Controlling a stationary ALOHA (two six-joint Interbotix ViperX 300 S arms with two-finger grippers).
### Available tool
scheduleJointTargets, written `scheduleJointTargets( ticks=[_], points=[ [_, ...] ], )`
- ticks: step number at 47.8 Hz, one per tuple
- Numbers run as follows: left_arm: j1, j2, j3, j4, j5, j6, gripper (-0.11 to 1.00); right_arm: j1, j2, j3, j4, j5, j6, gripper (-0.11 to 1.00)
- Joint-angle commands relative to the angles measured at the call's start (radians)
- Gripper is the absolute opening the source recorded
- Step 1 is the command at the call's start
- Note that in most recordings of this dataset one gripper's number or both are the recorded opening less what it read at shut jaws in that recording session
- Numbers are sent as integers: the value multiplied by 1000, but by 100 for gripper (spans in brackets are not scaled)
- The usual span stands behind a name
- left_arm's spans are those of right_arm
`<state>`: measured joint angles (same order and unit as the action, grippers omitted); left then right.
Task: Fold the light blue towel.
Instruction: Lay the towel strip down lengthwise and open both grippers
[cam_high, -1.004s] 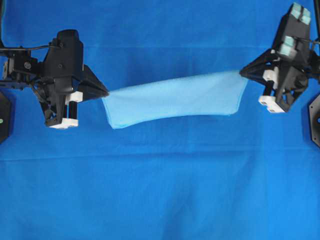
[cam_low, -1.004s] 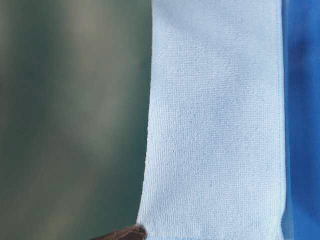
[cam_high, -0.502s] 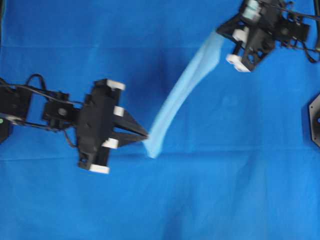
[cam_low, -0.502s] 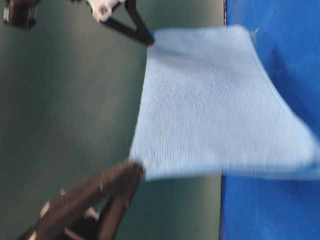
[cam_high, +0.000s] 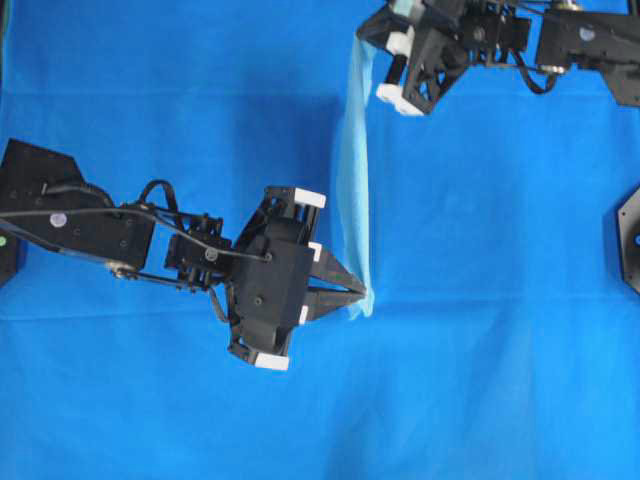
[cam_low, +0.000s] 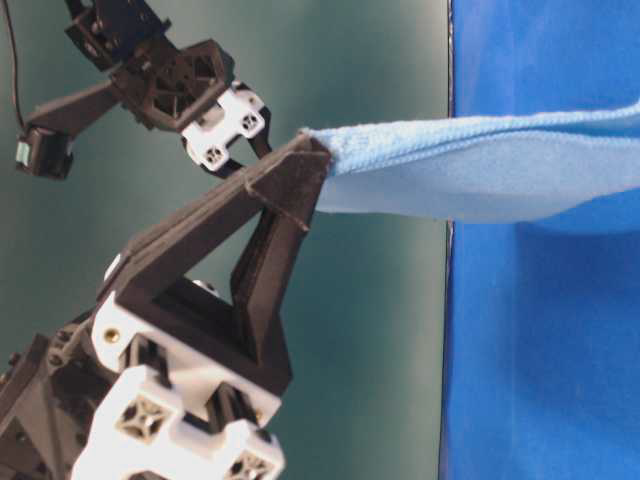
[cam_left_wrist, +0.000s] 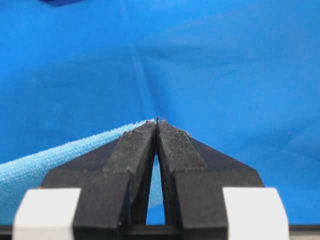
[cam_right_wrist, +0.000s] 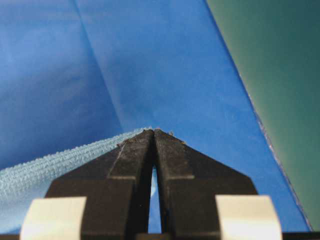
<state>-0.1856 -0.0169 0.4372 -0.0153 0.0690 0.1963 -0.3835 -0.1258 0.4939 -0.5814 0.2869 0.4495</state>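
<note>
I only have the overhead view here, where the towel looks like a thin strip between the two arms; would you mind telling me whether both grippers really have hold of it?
Observer: Yes. The left wrist view shows the left gripper shut on the light blue towel at its edge.
Operator: Thank you. And the right one?
Observer: The right wrist view shows the right gripper pinching the towel at its fingertips too.
Operator: Is the towel touching the sheet?
Observer: In the table-level view it hangs doubled over, with the royal-blue sheet behind it; contact I cannot tell.
</note>
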Motion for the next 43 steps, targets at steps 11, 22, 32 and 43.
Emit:
scheduleJointTargets(
  ticks=[11,22,32,43],
  points=[
    [-35,26,-43,-3,-77,-3,3,-38,-43,17,-9,8,6,1],
    [-28,178,-166,-3,-152,32,3,-44,-164,150,-8,12,17,1],
    [-17,337,-333,-3,-149,41,3,-46,-268,258,-8,55,18,1],
    [-3,353,-327,-5,-115,37,3,-46,-241,282,-8,21,14,1]
  ],
)
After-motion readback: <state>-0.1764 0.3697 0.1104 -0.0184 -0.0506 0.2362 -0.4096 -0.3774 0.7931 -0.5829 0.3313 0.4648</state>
